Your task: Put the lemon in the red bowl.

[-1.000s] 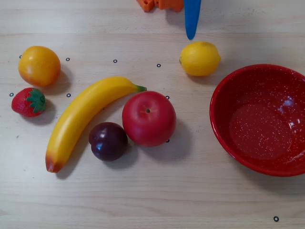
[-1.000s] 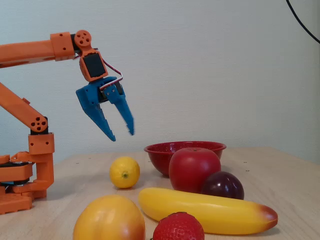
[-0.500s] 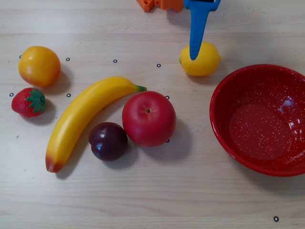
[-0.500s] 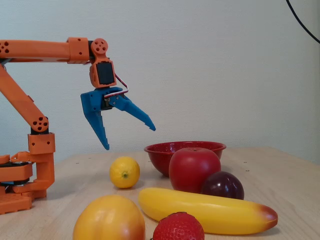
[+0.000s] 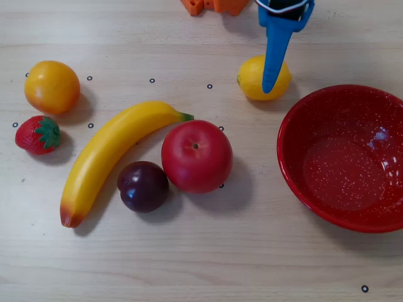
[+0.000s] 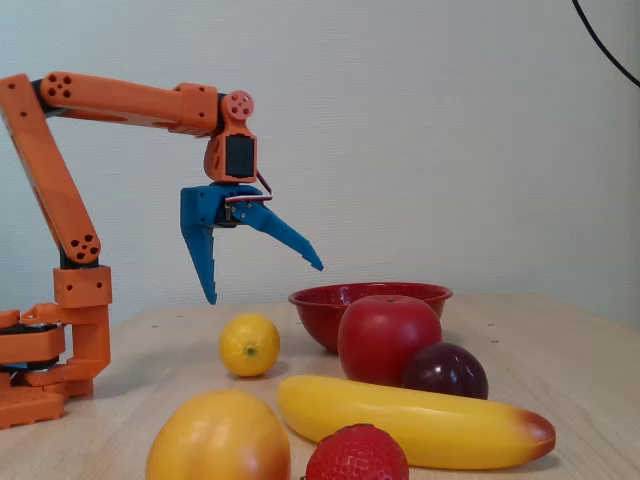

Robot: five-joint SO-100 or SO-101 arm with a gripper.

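The lemon (image 5: pixel 253 78) lies on the wooden table at the back, just left of the red bowl (image 5: pixel 293 165), which is empty. My blue gripper (image 5: pixel 273 53) hangs open above the lemon, and one long finger (image 5: pixel 274 50) crosses over it in the overhead view. In the fixed view the gripper (image 6: pixel 265 284) is above the lemon (image 6: pixel 249 345) and clear of it, with one finger pointing straight down and the other spread out toward the red bowl (image 6: pixel 322 298). It holds nothing.
A red apple (image 5: pixel 196 155), a dark plum (image 5: pixel 143 185) and a banana (image 5: pixel 107 154) lie in the middle. An orange-yellow fruit (image 5: pixel 51 86) and a strawberry (image 5: pixel 38 134) are at the left. The orange arm base (image 6: pixel 45 360) stands at the back.
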